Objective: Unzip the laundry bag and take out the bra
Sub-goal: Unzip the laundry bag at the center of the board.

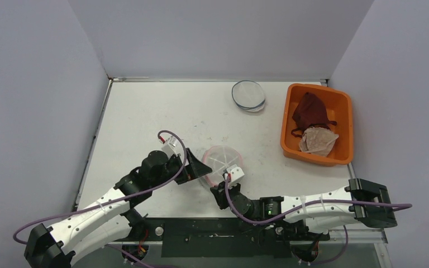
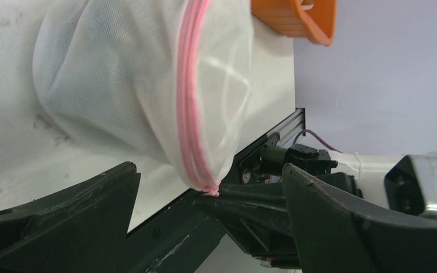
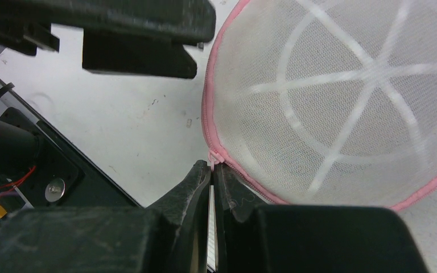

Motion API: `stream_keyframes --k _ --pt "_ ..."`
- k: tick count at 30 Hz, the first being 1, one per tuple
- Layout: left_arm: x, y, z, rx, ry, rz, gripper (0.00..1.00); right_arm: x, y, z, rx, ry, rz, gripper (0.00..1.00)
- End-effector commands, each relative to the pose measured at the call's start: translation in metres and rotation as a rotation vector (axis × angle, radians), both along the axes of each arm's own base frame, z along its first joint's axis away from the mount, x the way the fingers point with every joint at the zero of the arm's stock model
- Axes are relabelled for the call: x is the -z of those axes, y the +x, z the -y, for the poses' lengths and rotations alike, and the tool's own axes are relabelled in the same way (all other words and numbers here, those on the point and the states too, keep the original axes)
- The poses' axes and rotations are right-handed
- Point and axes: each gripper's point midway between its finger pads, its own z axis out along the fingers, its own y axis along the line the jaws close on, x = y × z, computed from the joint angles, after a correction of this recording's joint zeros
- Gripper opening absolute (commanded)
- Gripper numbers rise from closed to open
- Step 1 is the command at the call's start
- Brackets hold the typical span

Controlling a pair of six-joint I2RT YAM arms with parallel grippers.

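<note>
Laundry bag (image 1: 222,161): a round white mesh pouch with a pink zip (image 3: 207,102) around its rim, lying on the worktop (image 1: 162,111) near the front edge, between the two arms. Right pincer (image 3: 212,170): fingers pressed together on the small pink zip pull (image 3: 211,158) at the edge of the bag nearest it. The grip looks narrow, on the tab only. Left pincer (image 1: 200,169): fingers apart, set against the bag's left side with the mesh bulging just ahead of the gap. Whether it touches the mesh cannot be confirmed. Zip: runs as an unbroken pink line wherever it shows, with no gap seen, so the opening is judged not yet begun, or barely so. Bra: not discernible through the mesh and presumed inside the bag. Progress is judged early. The pull is secured, while running the zip round the rim, holding the bag against that pull, reaching in and lifting the bra out all remain. Also noted, well apart at the right rear: an orange tub (image 1: 317,88) holding a dark red garment (image 1: 310,110).
</note>
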Motion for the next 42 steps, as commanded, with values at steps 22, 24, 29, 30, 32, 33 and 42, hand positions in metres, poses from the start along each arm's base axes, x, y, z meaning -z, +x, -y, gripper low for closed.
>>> stream_keyframes --k 22,24,29,30,32,33,42 --pt "0.006 0.008 -0.003 -0.158 -0.008 -0.009 0.0 -0.025 0.001 -0.017 -0.02 0.056 0.007 0.05" --pt "0.005 0.009 -0.004 -0.159 -0.003 -0.003 0.0 -0.023 0.002 -0.009 -0.002 0.048 0.005 0.05" --pt "0.004 0.009 -0.005 -0.155 -0.003 0.002 0.0 -0.016 0.007 0.016 0.058 0.031 0.001 0.05" --pt "0.004 0.009 -0.005 -0.155 -0.005 0.002 0.0 -0.015 0.008 0.02 0.068 0.029 0.0 0.05" --pt "0.002 0.008 -0.004 -0.148 -0.014 0.009 0.0 -0.013 0.009 0.028 0.084 0.029 -0.004 0.05" --pt "0.002 0.008 -0.004 -0.145 -0.016 0.012 0.0 -0.014 0.01 0.032 0.092 0.03 -0.004 0.05" --pt "-0.007 0.003 0.006 -0.042 -0.02 0.051 0.0 -0.013 0.014 0.055 0.132 0.016 0.012 0.05"
